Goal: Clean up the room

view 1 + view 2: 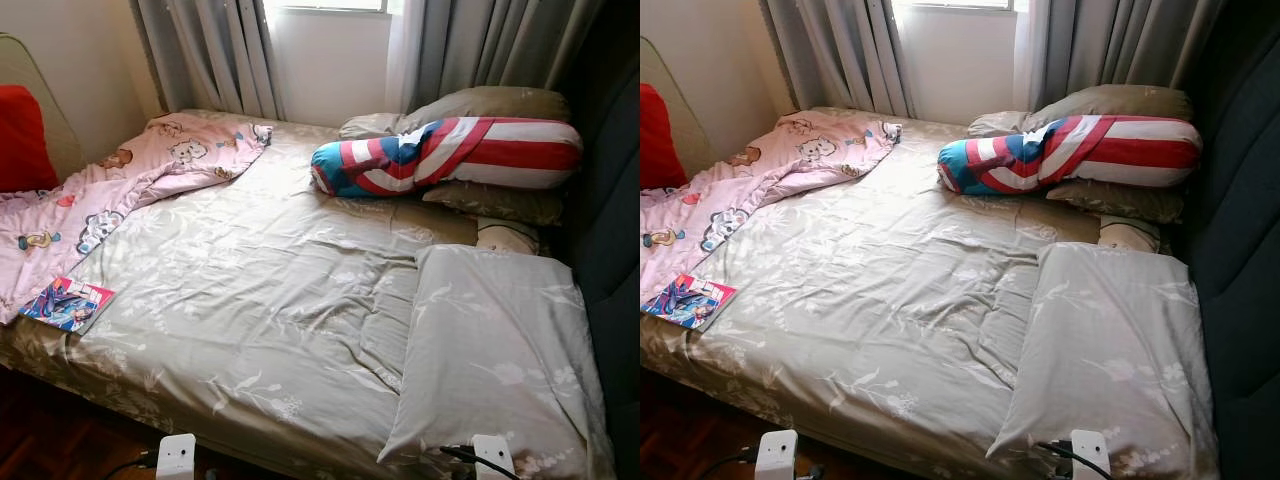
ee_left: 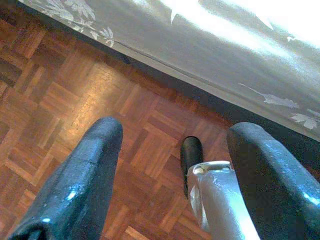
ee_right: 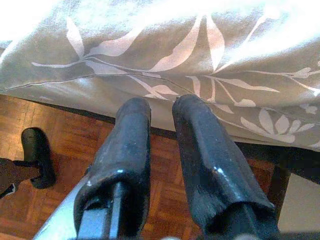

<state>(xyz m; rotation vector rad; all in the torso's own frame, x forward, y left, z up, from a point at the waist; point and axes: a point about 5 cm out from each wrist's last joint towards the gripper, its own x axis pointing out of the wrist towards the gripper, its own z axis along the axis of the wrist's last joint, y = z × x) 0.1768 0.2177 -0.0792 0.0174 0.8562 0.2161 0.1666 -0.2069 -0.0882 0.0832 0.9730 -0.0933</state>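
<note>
Left eye view: I'm standing at the side of the bed (image 1: 250,300). A pink cartoon blanket (image 1: 120,190) lies bunched toward ten o'clock, with a comic book (image 1: 66,303) on its lower edge at about eight o'clock, close to the mattress edge. A stars-and-stripes bolster (image 1: 450,155) sits at one o'clock on olive pillows (image 1: 480,105), and a large floral pillow (image 1: 500,360) fills four o'clock. My worry here is the comic book: tugging the blanket could slide it off onto the floor.

Right eye view: the same layout. The red cushion (image 1: 655,135) shows at nine o'clock beside the wall. The bolster perches on the stacked pillows and might roll if I disturb them.

Left wrist view: the left gripper (image 2: 172,165) hangs over the parquet floor (image 2: 60,100) with its fingers spread wide, holding nothing. The bed's skirt is at twelve o'clock; raising the arm blind could snag the fabric.

Right wrist view: the right gripper (image 3: 161,145) has its fingers nearly together with a narrow gap, nothing between them, just below the leaf-print sheet (image 3: 175,50). Lifting straight up could catch that hem.
</note>
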